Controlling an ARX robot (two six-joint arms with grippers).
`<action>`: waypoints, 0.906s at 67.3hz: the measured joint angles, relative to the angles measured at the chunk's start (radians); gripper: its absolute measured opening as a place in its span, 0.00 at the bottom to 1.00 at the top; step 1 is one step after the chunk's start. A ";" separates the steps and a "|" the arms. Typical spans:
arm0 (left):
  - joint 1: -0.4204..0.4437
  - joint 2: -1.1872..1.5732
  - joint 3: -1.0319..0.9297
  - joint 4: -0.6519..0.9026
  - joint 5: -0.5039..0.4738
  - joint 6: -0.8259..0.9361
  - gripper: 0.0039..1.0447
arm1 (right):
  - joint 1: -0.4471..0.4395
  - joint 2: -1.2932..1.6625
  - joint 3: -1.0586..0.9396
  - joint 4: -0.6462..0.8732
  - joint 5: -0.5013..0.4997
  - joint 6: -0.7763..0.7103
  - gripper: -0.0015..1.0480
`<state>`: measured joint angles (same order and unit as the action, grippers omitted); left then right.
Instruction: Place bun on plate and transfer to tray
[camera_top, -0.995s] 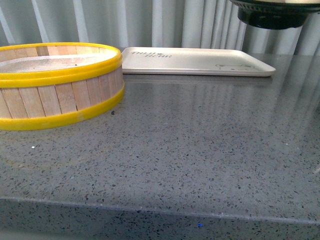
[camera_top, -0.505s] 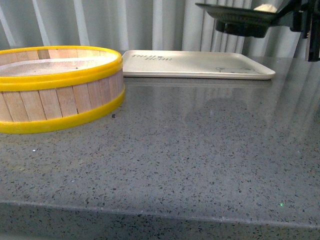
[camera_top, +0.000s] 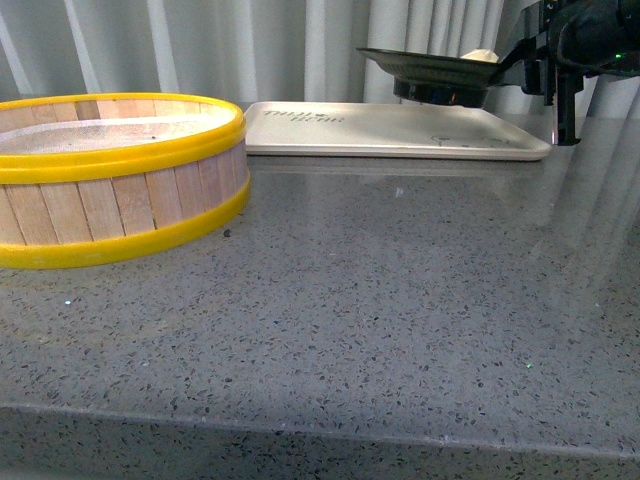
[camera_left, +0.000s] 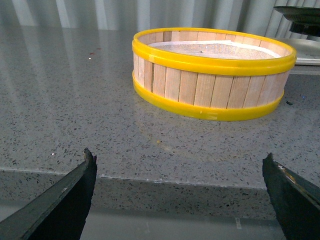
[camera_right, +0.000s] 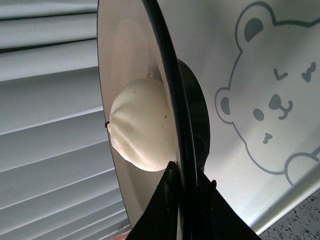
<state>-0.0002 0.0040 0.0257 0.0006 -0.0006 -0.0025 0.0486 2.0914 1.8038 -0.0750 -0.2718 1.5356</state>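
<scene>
My right gripper (camera_top: 522, 62) is shut on the rim of the black-rimmed plate (camera_top: 425, 66), holding it level just above the right part of the cream-white tray (camera_top: 330, 128). The cream-white bun (camera_top: 482, 56) sits in the plate beside the pinched rim. In the right wrist view the two fingers of the right gripper (camera_right: 185, 185) pinch the plate (camera_right: 167, 70) edge, the bun (camera_right: 142, 125) lies right by them, and the tray (camera_right: 260, 60) with its bear drawing is below. My left gripper (camera_left: 180, 172) is open at the counter's front edge, holding nothing.
A yellow-rimmed wooden steamer basket (camera_top: 110, 185) stands at the left of the grey speckled counter (camera_top: 380, 290); in the left wrist view the basket (camera_left: 212, 70) lies ahead of the left gripper. Pale vertical slats form the wall behind.
The right gripper has carried the plate with the bun downward and to the left, from the top right corner to just above the tray. Basket and tray have stayed put.
</scene>
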 joint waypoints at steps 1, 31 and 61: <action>0.000 0.000 0.000 0.000 0.000 0.000 0.94 | 0.000 0.005 0.002 -0.004 0.000 -0.003 0.03; 0.000 0.000 0.000 0.000 0.000 0.000 0.94 | -0.010 0.078 0.096 -0.120 0.011 -0.069 0.03; 0.000 0.000 0.000 0.000 0.000 0.000 0.94 | -0.006 0.068 0.084 -0.151 0.029 -0.085 0.24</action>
<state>-0.0002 0.0040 0.0261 0.0006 -0.0006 -0.0025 0.0429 2.1597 1.8874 -0.2256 -0.2424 1.4506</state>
